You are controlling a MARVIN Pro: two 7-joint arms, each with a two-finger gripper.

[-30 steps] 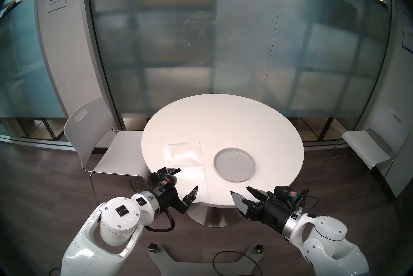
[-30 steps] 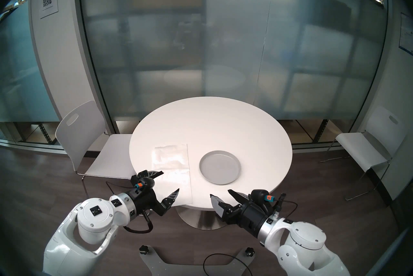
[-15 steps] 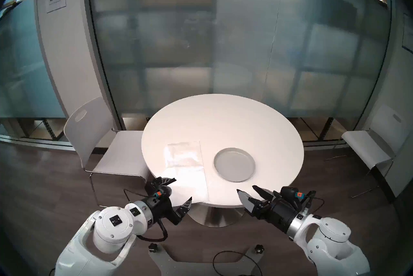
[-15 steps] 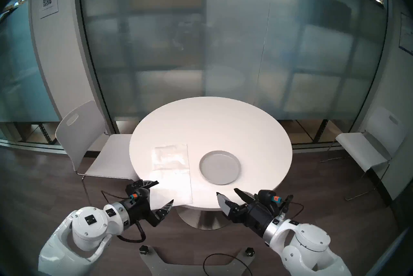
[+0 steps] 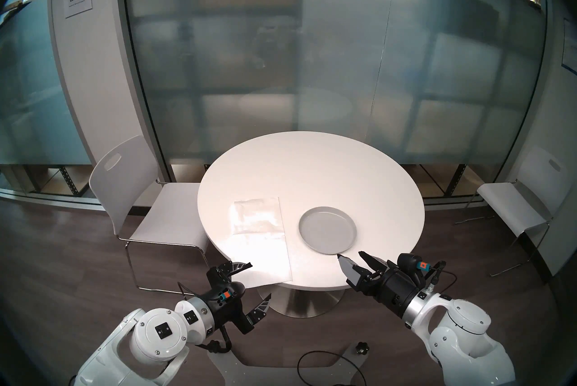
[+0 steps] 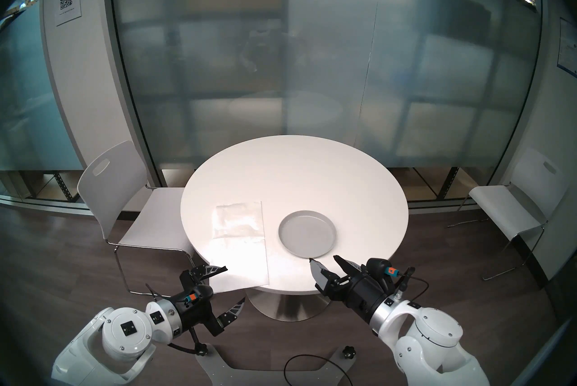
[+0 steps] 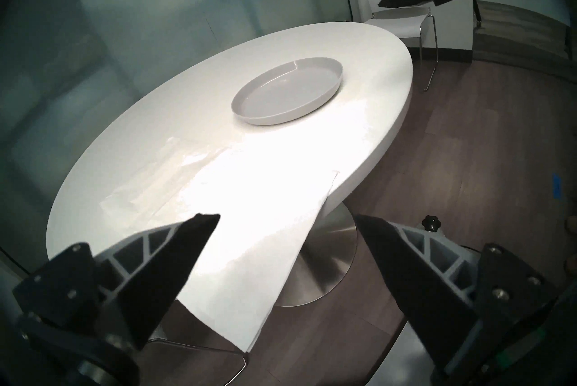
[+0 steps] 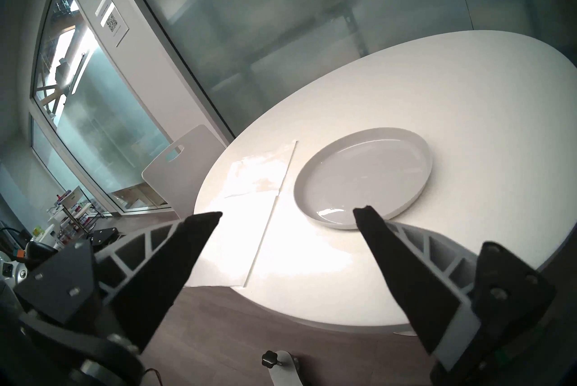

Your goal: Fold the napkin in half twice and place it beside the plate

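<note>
Round white table with napkin and plate, both grippers held off at its near edge.

The napkin (image 5: 262, 238) lies flat on the left half of the table (image 5: 312, 163), a long white sheet whose near end hangs past the table's near rim; the light-grey plate (image 5: 327, 230) sits just to its right, apart from it. The left gripper (image 5: 260, 280) hangs with jaws spread wide by the napkin's overhanging end, gripping nothing. The right gripper (image 5: 349, 254), also spread and empty, points toward the plate's near rim. White chairs stand at far left (image 5: 125, 185) and right (image 5: 518, 207).
</note>
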